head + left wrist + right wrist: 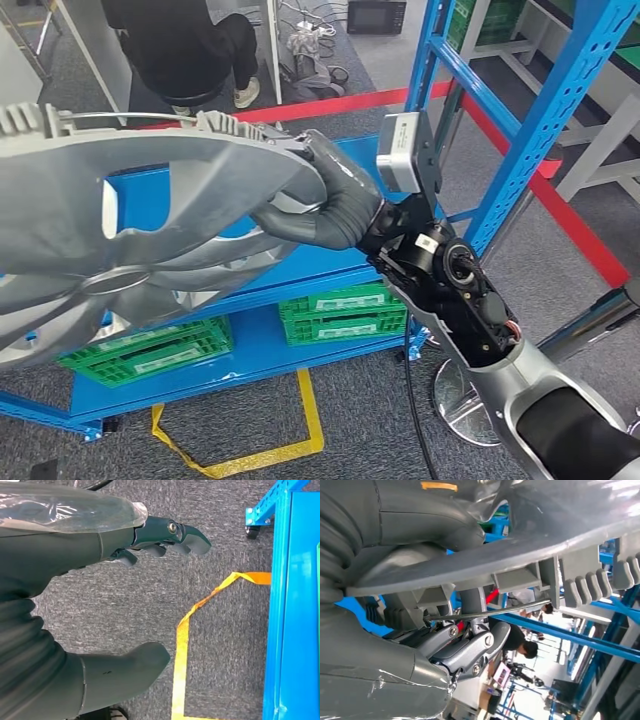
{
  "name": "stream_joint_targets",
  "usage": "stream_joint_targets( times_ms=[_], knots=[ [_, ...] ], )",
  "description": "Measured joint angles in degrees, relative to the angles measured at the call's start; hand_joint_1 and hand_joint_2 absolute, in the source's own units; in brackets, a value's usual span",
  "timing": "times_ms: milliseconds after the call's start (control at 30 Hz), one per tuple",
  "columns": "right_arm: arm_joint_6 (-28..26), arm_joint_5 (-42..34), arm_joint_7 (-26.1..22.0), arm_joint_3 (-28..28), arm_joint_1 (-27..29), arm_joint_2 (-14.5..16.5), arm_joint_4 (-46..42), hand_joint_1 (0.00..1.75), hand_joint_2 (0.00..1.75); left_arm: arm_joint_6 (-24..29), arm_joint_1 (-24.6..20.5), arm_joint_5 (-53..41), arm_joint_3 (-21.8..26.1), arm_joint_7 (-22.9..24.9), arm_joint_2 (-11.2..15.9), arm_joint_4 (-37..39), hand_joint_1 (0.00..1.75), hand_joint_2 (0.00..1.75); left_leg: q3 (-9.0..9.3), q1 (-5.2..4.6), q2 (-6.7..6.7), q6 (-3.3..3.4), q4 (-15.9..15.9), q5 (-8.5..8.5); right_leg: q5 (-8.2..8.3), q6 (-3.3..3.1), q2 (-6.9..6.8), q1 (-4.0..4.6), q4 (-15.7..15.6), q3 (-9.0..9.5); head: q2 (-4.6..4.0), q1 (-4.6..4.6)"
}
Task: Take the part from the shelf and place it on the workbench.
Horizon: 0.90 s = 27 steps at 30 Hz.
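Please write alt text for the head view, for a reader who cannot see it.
The right robot hand grips the rim of a large grey fan-shaped part, holding it above a blue shelf with green crates underneath. A person stands behind.

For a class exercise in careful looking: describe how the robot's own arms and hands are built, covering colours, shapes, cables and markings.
The right hand is covered in a dark grey glove. Behind it sits a light grey box-shaped wrist camera, then black open mechanics bearing a small white label, and a black cable hanging down. The forearm shell is silver. The left hand has a grey ribbed cover, a thick grey thumb and dark teal fingers with a metal screw.
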Motion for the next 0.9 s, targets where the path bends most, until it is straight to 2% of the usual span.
stream_joint_targets(
  times_ms=[400,900],
  knots=[
    [-1.1,4.7,-3.3,-1.4,3.0,-0.8,1.8,1.75,1.75,-0.5,0.4,1.3,0.0,0.3,-0.4,0.0,0.00,1.75,-0.01,0.00,-0.02,0.00,0.0,0.00,-0.01,0.00,-0.02,0.01,0.0,0.08,0.00,-0.01],
    [0.4,5.1,-4.6,-2.6,3.1,-0.8,5.0,1.75,1.75,-1.4,0.7,1.3,0.0,1.5,-0.4,0.0,0.00,1.75,-0.02,0.00,-0.03,-0.01,0.0,-0.01,-0.04,-0.01,-0.02,0.01,0.0,0.07,0.00,0.00]
  ],
)
